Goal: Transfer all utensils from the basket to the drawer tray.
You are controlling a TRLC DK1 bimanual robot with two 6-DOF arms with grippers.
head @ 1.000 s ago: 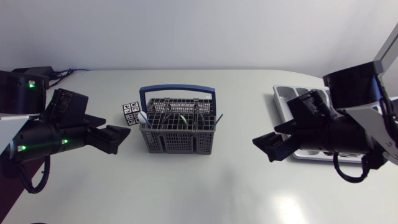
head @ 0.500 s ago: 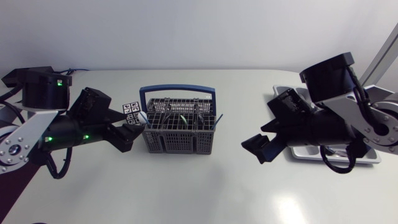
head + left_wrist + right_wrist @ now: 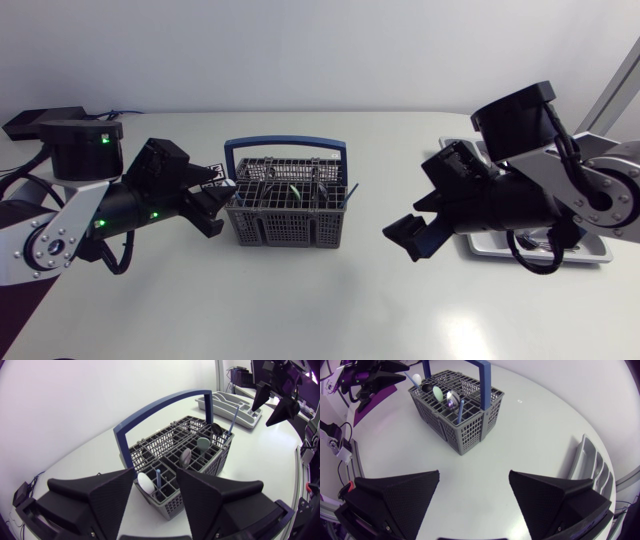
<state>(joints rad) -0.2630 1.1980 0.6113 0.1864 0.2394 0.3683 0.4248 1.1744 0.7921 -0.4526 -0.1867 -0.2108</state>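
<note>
Worktop white, bare in the near part.

Right pincer: nearest of the lot, right of centre, fingers apart, nothing between them. It points left toward the basket and stands well apart from it.

Left pincer: a bit farther back, fingers apart, holding nothing. It sits at the left end of the basket, the basket's left corner just ahead of the gap between the fingers. Contact with the wall: cannot tell.

Basket: grey grid, mid-worktop, upright, blue handle arching over it. Utensils are in its compartments, standing on end. At the left end, a white spoon with a blue-handled piece just beside it. Toward the middle, a pale green spoon. At the right corner, a blue stick rising above the rim.

Tray: grey, divided, at the far right, well apart from the basket, largely covered by the right arm from above. Contents not readable.
</note>
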